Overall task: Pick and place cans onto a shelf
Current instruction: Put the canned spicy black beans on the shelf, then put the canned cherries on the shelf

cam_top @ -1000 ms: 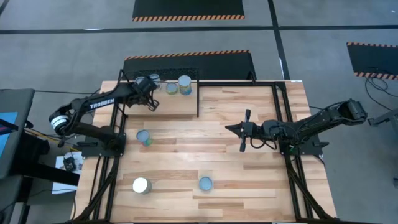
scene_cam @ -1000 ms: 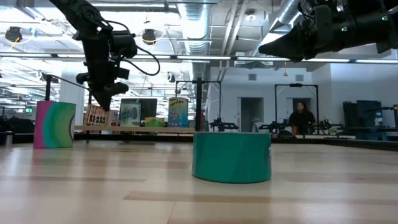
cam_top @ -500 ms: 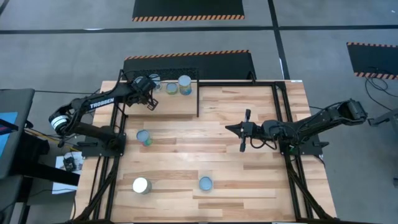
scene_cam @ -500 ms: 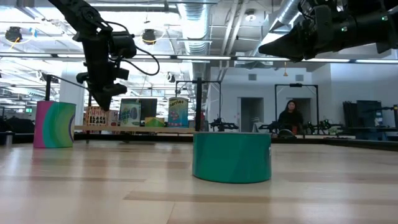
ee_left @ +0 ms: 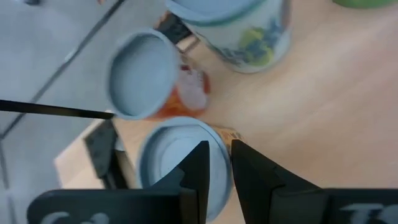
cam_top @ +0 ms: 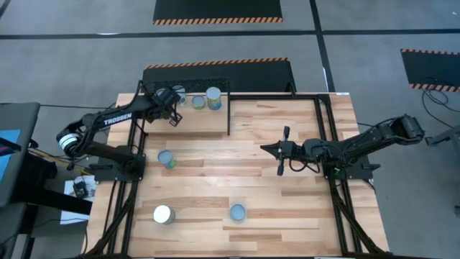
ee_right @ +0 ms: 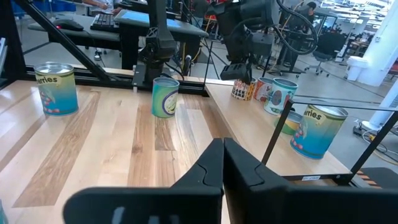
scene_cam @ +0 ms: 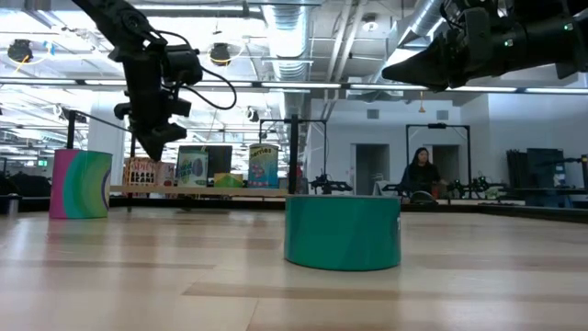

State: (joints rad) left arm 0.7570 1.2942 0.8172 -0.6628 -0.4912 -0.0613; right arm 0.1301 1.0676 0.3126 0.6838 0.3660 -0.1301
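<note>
While the left pincer (ee_left: pixel 219 149) hangs over the shelf (cam_top: pixel 205 122), its two fingers stand only slightly parted, released and grasping nothing. They sit just above the pale-blue top of the near can (ee_left: pixel 177 165) without closing on its sides. The right pincer (cam_top: pixel 267 150) is clenched on nothing (fingers pressed together in its own wrist view). It waits above the worktop (cam_top: pixel 287 201) just to the 3 o'clock side of centre, well apart from every can.

Taking 12 o'clock as the worktop's far edge in the high view, the shelf fills the 11 o'clock corner. It is the only thing here that carries others, and all its cans stand upright:
- the near can under the left pincer
- an orange can (ee_left: pixel 155 84) touching or just beside it
- a teal-labelled can (ee_left: pixel 245 31)
- a low green can (cam_top: pixel 198 102)
- a tall can (cam_top: pixel 213 97) at the 3 o'clock end of the row

That makes five on the shelf as far as I can count, since the arm hides part of the row from above.

Three more cans stand on the bare worktop:
- one at 9 o'clock (cam_top: pixel 167 159)
- a silvery-topped one at 8 o'clock (cam_top: pixel 164 214)
- a teal one at 6 o'clock (cam_top: pixel 237 211)

Two arms and one shelf are in view.
</note>
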